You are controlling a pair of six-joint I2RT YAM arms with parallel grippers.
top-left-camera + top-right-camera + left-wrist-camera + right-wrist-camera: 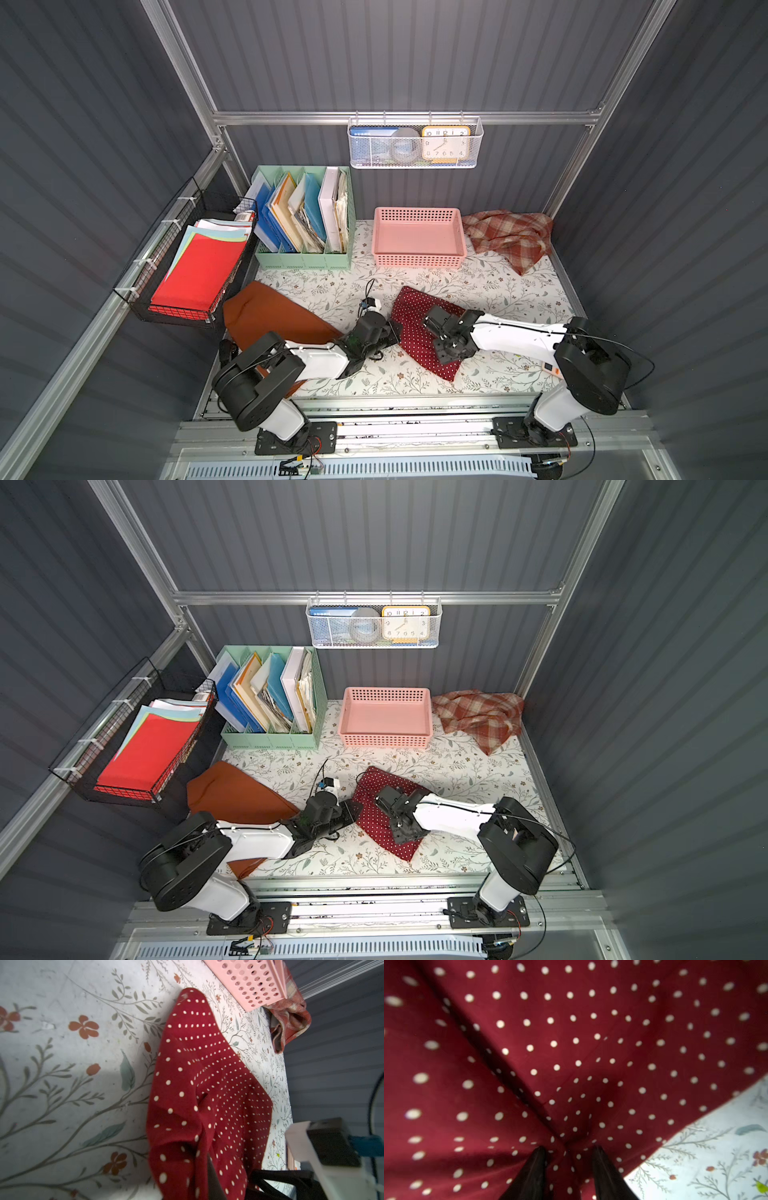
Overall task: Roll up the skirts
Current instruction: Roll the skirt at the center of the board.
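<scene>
The dotted skirt (409,303), thin dark-red cloth with small white spots, lies rumpled in the middle of the tabletop (498,282), whose cover is pale with printed leafy sprigs and rust flowers. The left tool (394,330) is pressed together on that skirt's near-left edge, and the left wrist view shows the cloth gathered into folds at its dark finger (214,1176). The right tool (569,1149) stands spread, both black fingers (533,1172) pushed down into the cloth with a pucker of fabric between them. The rust skirt (266,316), plain and smooth, lies flat at the left edge, partly under the left arm. The plaid skirt (507,237), woolly red and cream, sits crumpled in the far right corner, touching a pink perforated plastic basket (419,259). Left of that stands a mint-green file rack (303,259) stuffed with folders and papers. A black wire basket (174,311) on the left rail holds red paper (199,266). A white mesh basket (411,164) hangs on the back rail with an orange-framed clock (445,143) showing black numerals.
</scene>
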